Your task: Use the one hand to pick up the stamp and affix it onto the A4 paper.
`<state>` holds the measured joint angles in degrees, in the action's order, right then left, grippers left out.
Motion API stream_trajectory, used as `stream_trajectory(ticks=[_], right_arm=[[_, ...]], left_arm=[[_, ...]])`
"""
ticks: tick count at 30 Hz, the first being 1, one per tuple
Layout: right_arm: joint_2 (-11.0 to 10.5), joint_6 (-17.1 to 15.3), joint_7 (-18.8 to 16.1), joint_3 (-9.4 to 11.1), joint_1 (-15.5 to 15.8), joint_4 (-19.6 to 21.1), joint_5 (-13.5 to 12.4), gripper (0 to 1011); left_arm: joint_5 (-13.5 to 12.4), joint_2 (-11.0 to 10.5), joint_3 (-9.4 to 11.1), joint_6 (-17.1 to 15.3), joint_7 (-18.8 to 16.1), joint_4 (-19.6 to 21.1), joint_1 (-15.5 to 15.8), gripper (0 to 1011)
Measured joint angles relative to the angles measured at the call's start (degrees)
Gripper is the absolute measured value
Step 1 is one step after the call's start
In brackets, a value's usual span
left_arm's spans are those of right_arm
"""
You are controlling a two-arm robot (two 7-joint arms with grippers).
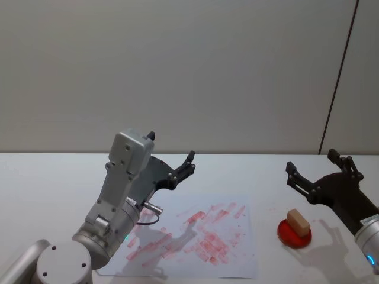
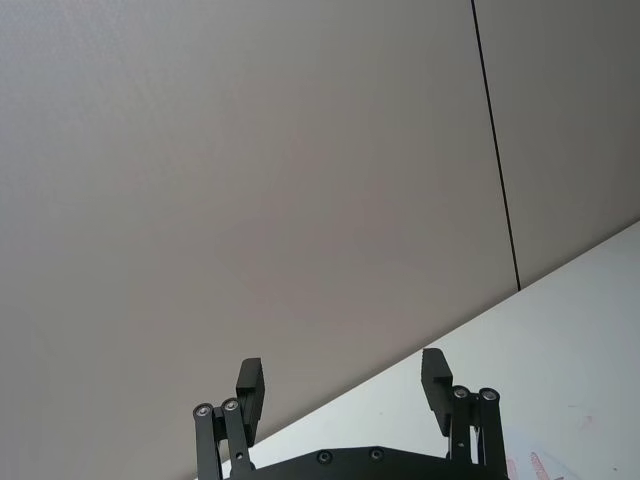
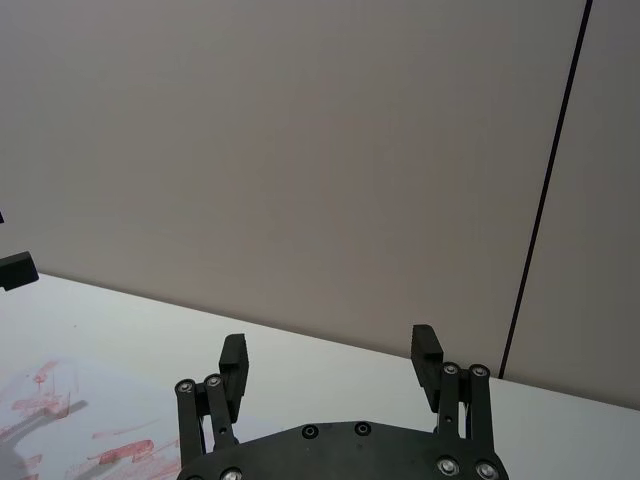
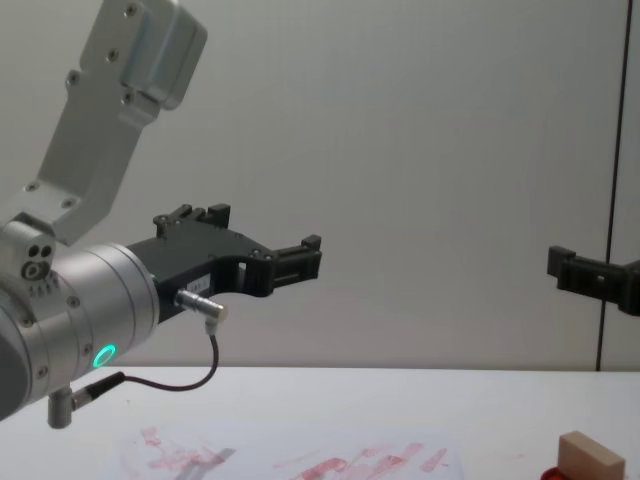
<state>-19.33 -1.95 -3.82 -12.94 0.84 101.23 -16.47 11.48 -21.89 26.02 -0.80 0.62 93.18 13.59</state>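
2 tools, 1 stamp, 1 A4

Tan stamp, red-smeared wht paper

**The stamp is seen on a red pad**

The red pad is placed on the white table, just right of the A4 paper. The left gripper is held above the paper's far left part, fingers spread apart. The right gripper is held beyond the stamp, fingers likewise spread.
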Motion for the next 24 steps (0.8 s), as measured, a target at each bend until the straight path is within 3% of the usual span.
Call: stream_trajectory(ticks=[13,24], right_arm=[[0.0,-0.4,-0.3,0.0,-0.1,-0.1,-0.1,1001],[-0.3,-4.1,-2.8,0.2,-0.6,-1.9,-0.6,1001]], left_arm=[[0.0,0.0,0.0,0.0,0.0,0.0,0.0,1002],[0.0,0.0,0.0,0.0,0.0,0.0,0.0,1002]])
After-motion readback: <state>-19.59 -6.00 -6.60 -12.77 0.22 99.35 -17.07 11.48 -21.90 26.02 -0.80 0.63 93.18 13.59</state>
